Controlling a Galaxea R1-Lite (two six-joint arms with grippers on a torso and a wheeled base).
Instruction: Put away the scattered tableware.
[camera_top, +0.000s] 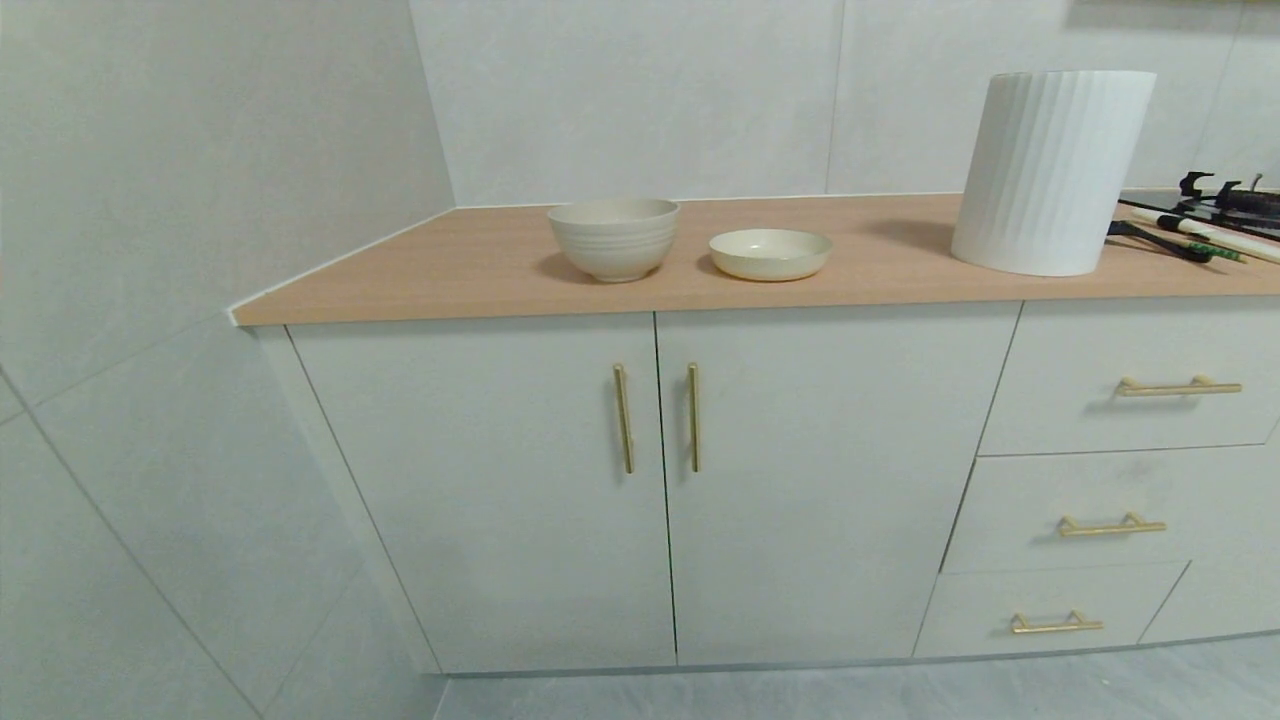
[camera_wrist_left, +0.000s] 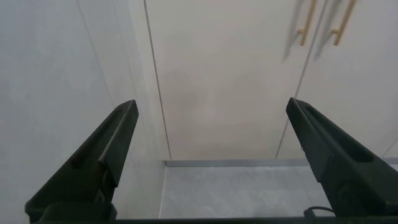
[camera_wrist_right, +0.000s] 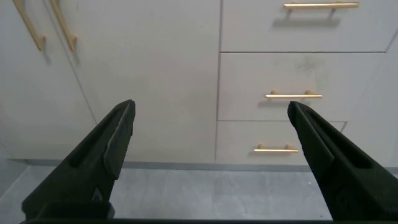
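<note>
A wood-topped counter (camera_top: 880, 275) runs along the tiled wall. On it one bowl (camera_top: 613, 238) and one shallow dish (camera_top: 770, 253) sit near each other, not touching, left of one ribbed canister (camera_top: 1050, 170). The left gripper (camera_wrist_left: 211, 107) and right gripper (camera_wrist_right: 210, 107) hang low, spread wide and empty. The ridged bowl could slip from a rim pinch. I count two doors (camera_top: 480, 480) and three drawers (camera_top: 1120, 380), all shut. There are perhaps chopsticks (camera_top: 1190, 235) far right.

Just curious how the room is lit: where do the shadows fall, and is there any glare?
Head view: the bowl, the dish and the white ribbed container each throw a soft shadow to their left on the countertop; no harsh glare. Right wrist view: faint shadows lie under the drawer handles.
</note>
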